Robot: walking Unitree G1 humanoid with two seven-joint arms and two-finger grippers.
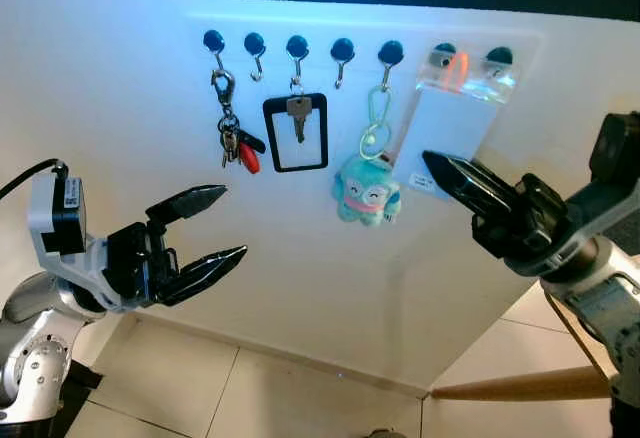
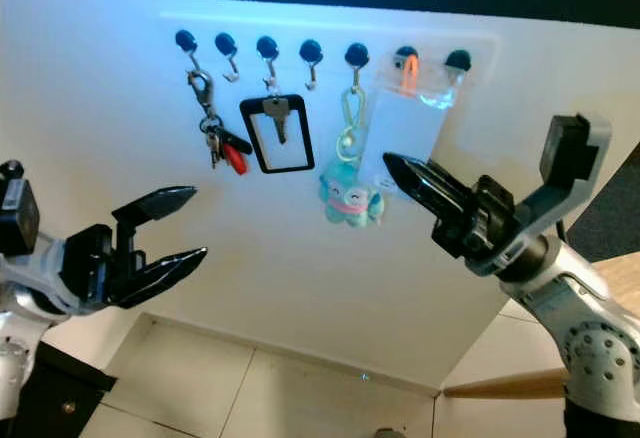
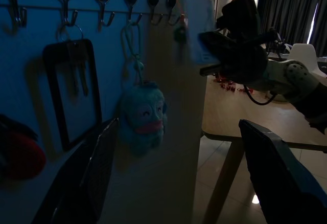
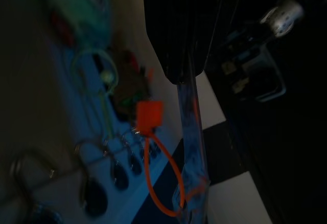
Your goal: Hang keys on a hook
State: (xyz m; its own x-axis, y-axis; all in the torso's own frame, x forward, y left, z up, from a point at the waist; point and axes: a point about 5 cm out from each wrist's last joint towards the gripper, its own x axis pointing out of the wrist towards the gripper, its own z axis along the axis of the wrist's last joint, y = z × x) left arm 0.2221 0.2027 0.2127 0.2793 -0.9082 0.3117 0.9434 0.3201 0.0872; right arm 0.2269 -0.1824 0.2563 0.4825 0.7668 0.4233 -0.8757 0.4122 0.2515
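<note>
A white wall panel (image 1: 320, 288) stands over a pale tiled floor (image 1: 250, 398), with a row of seven dark round-headed hooks (image 1: 297, 48) along its top; that row is the landmark here. From the first hook at the row's left end hangs a bunch of keys with a red fob (image 1: 233, 138) on a silver clasp; the second hook is bare; under the third hangs a single silver key inside a black rectangular loop (image 1: 296, 133); the fourth is bare; from the fifth a pale green carabiner carries a turquoise plush toy (image 1: 365, 193). In front of the last two hooks is held a clear plastic pouch with an orange loop (image 1: 455, 108). The left end effector (image 1: 205, 230) hovers below the key bunch, clear of the wall, its two black fingers spread apart and empty. The right end effector (image 1: 438, 170) is below the row's right end, its tip at the pouch's lower edge; fingers look closed together, seemingly pinching that clear plastic. A wooden table (image 3: 245, 116) stands beyond the panel.
</note>
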